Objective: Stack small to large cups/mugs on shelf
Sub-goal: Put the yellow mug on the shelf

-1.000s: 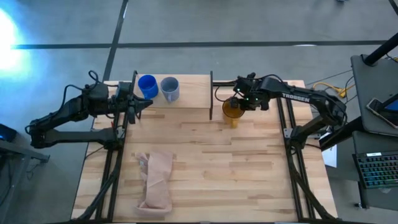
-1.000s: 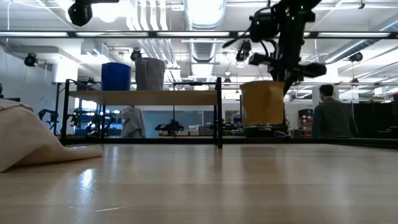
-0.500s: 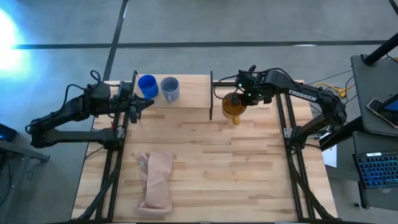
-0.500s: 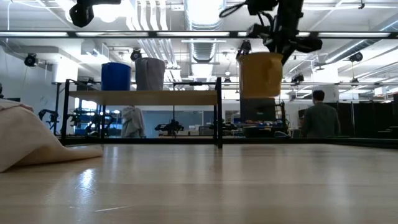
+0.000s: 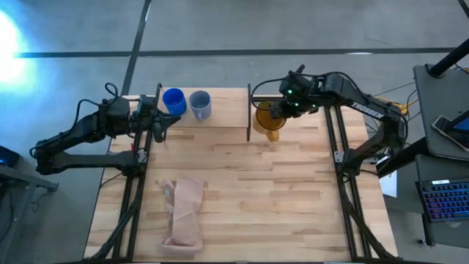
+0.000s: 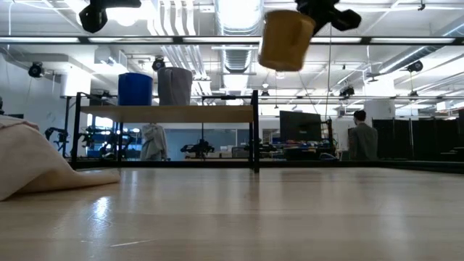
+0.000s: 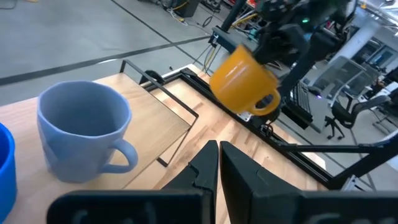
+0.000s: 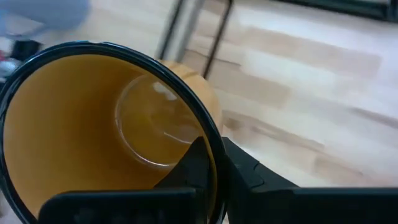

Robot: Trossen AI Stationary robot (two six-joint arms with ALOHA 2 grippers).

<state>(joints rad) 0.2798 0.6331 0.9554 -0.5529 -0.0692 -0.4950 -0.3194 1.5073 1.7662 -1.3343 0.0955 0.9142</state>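
Note:
The amber-yellow mug (image 5: 267, 121) hangs in the air beside the shelf's right end, held by my right gripper (image 5: 282, 110); it also shows in the low view (image 6: 285, 40) and the left wrist view (image 7: 241, 79). The small bright blue mug (image 5: 174, 101) and the grey-blue mug (image 5: 200, 104) stand upright on the shelf's (image 5: 223, 110) left half. My left gripper (image 5: 163, 125) is shut and empty at the shelf's left end, near the bright blue mug. My right gripper pinches the amber mug's rim wall (image 8: 208, 146), one finger inside the mug and one outside. The fingers come from the table's right side, slanting down. The mug is lifted clear, above shelf height, tilted with its mouth toward the gripper and its handle (image 7: 268, 104) low.
A crumpled beige cloth (image 5: 185, 213) lies on the near left of the plank tabletop. The shelf's black frame post (image 5: 249, 114) stands just left of the held mug. The shelf's right half is bare. A person (image 6: 360, 138) stands in the room beyond.
My right gripper has risen with the amber mug and carried it toward the table's left, toward the shelf's right end. The mug has gone from about shelf height to well above it and has tipped from upright to tilted.

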